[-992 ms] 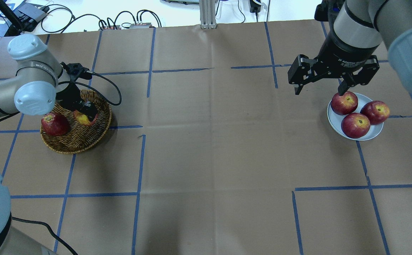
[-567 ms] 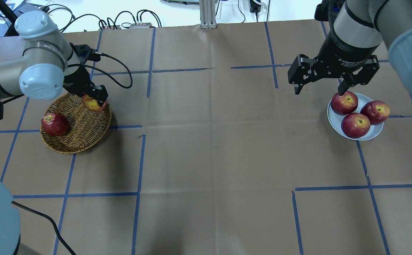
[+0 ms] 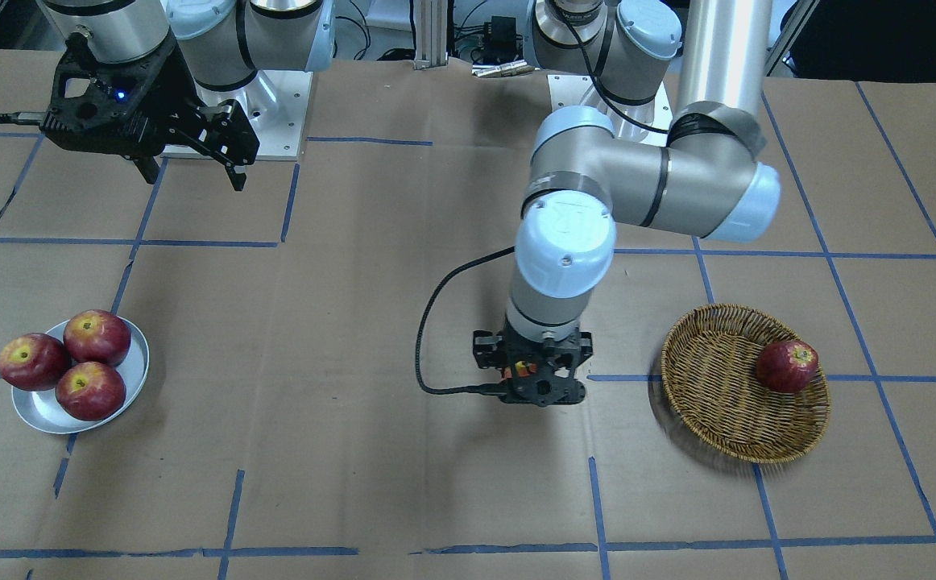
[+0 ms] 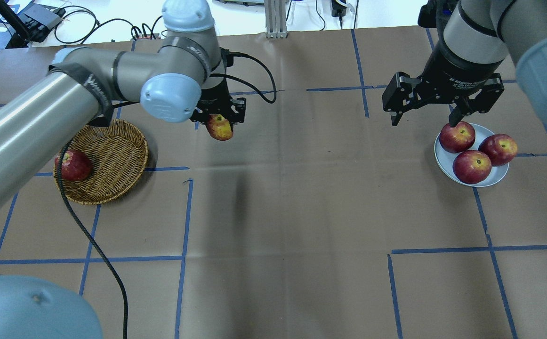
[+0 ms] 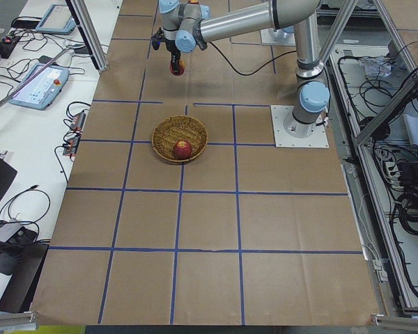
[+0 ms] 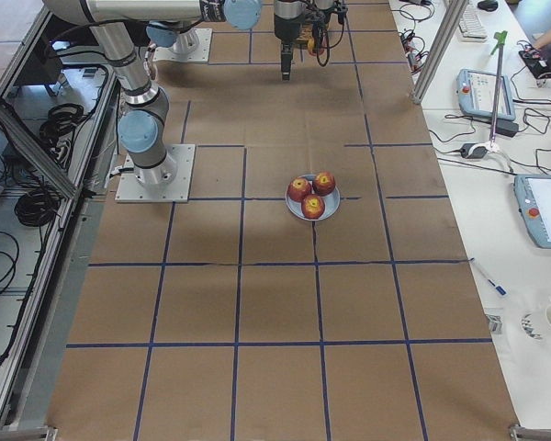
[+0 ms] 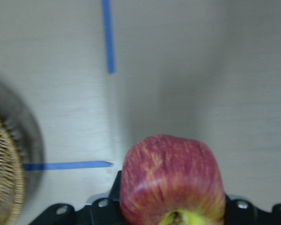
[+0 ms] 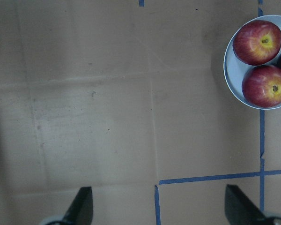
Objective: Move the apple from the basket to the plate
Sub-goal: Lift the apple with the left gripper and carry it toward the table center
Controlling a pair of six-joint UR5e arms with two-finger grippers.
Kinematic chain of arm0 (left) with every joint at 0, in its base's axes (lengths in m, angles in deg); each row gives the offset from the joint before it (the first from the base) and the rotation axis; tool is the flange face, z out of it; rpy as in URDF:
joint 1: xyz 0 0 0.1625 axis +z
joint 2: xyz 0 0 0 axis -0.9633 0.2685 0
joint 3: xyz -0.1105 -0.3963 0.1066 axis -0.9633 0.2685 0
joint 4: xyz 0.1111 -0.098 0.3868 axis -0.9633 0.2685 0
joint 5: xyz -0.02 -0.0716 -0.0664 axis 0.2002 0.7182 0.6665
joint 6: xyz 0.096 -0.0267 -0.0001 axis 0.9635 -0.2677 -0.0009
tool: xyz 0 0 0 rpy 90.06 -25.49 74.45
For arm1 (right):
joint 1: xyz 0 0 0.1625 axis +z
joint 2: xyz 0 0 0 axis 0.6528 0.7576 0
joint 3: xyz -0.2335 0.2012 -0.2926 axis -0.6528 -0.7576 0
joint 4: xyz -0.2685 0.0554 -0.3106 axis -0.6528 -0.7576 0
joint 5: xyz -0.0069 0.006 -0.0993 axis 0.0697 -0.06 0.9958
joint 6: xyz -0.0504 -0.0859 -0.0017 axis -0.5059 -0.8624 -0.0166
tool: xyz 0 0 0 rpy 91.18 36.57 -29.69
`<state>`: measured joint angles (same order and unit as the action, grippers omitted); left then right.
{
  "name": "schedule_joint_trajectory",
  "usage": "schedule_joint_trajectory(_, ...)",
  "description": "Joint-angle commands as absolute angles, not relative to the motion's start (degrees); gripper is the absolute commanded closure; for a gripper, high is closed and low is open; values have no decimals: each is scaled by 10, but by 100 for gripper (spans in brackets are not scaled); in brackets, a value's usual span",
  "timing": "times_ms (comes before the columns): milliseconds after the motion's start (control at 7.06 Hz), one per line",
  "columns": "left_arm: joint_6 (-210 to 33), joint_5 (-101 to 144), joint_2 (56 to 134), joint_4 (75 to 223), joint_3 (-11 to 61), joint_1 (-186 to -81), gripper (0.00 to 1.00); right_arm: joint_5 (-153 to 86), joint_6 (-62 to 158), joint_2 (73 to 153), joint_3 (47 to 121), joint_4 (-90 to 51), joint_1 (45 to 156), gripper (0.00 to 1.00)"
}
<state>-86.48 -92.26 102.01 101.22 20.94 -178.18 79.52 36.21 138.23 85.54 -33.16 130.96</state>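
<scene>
Table (image 4: 301, 212) – top fully covered in brown paper (image 4: 273, 292), faint fold creases across it. Blue tape (image 4: 99, 259) lines mark grid of large squares; some lines broken or short. Basket (image 4: 113, 181) sits on paper toward robot's left end, over tape crossing. Plate (image 4: 495, 178) sits toward robot's right end, also over tape crossing – well apart from basket. White mounting plates (image 3: 283, 137) of both arms lie flat along robot-side edge.

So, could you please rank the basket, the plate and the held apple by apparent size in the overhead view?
1. round brown woven wicker basket
2. round pale blue-white plate
3. pinkish-red streaky apple, smallest, though raised nearer the camera
</scene>
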Motion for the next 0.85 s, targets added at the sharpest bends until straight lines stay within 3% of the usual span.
schedule_joint_trajectory(0, -980, -923, 1087, 990, 171, -1864, 60, 795, 362, 1382, 855, -331, 1309, 0)
schedule_joint_trajectory(708, -980, -917, 1112, 980, 181, -1881, 59, 797, 355, 1382, 856, -332, 1310, 0)
